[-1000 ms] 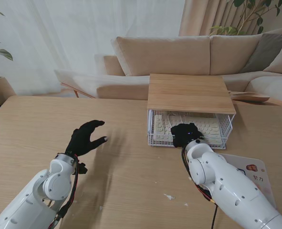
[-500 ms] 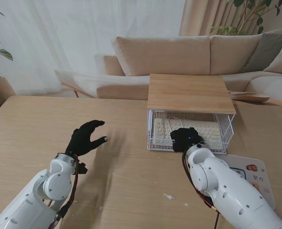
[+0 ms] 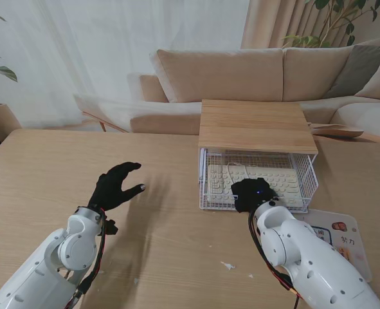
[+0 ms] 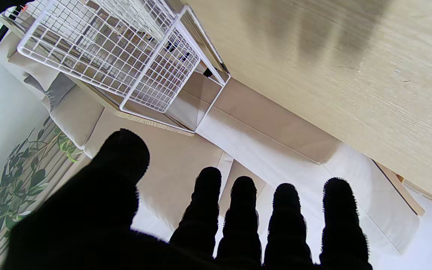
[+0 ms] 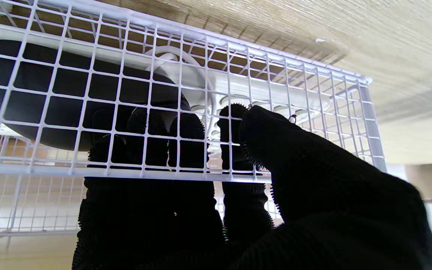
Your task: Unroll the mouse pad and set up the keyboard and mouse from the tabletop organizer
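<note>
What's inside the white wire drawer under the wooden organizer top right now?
The white wire drawer holds a white keyboard with a looped white cable. The black-gloved right hand covers the front middle; a black mouse shows beside its fingers.

The white wire drawer (image 3: 257,187) of the organizer sits under a wooden top (image 3: 256,125), so entry from above is blocked. The right hand (image 3: 253,194) fills its near front; its fingers (image 5: 186,131) reach behind the mesh beside a dark object, perhaps the mouse. The table (image 3: 61,167) around the left hand (image 3: 116,185) is free.
</note>
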Tool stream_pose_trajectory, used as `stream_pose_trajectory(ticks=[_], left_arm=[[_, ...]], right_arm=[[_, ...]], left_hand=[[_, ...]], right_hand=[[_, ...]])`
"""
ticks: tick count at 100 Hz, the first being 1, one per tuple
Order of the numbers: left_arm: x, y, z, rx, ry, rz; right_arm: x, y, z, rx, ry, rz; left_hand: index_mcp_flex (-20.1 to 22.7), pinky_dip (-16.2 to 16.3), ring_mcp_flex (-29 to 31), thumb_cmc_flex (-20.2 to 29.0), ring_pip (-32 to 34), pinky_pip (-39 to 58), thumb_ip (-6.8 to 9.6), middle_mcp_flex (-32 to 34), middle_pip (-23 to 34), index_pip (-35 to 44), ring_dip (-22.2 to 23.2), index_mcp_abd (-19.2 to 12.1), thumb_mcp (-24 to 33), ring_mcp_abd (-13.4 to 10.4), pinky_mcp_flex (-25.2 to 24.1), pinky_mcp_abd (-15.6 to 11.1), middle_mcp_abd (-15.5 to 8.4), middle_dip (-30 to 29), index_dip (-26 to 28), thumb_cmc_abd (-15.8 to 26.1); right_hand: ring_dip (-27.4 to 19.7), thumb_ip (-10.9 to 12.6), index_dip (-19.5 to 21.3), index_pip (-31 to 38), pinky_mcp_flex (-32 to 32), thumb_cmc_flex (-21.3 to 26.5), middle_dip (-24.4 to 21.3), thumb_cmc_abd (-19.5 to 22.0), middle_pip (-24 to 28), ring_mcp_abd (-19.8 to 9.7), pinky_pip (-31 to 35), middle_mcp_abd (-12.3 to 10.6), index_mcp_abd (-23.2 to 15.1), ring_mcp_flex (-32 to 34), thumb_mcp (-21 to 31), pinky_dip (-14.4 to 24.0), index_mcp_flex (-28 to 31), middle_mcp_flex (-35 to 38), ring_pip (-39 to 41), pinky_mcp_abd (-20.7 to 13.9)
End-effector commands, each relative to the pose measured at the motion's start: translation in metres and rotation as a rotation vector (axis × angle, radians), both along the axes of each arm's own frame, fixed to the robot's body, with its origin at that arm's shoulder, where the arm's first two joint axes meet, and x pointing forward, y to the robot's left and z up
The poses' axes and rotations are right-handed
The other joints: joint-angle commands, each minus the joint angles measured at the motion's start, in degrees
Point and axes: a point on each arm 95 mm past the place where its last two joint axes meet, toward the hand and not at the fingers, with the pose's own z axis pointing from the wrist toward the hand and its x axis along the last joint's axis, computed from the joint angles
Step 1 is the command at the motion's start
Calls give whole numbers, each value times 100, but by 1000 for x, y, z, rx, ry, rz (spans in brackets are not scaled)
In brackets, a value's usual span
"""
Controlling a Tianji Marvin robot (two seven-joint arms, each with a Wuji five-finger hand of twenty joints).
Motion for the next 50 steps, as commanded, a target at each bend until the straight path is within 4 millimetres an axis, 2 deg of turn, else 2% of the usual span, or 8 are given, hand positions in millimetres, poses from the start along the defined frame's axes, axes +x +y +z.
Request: stream_pose_trajectory(ticks=[1, 50], left_arm=[[-1, -3, -1, -1, 12, -8], [-1, -4, -1, -3, 10, -11]], right_arm=[[-12, 7, -11, 4, 48, 21], [-25, 10, -7, -12, 66, 70]], left_hand=[[82, -76, -231, 92, -129, -168, 259, -130, -45, -73, 75, 22, -100, -69, -51, 42, 89, -31, -70, 168], [74, -76, -231, 88, -127, -168, 259, -129, -43, -73, 78, 16, -108, -70, -51, 42, 86, -30, -69, 176]], right_hand=[[259, -202, 121, 160, -13, 268, 115, 119, 304, 101, -18, 202, -78, 563, 244, 110, 134, 174, 716, -98], [275, -197, 148, 159, -55, 261, 140, 154, 298, 73, -87, 182, -87, 532, 244, 95, 118, 149, 702, -98]])
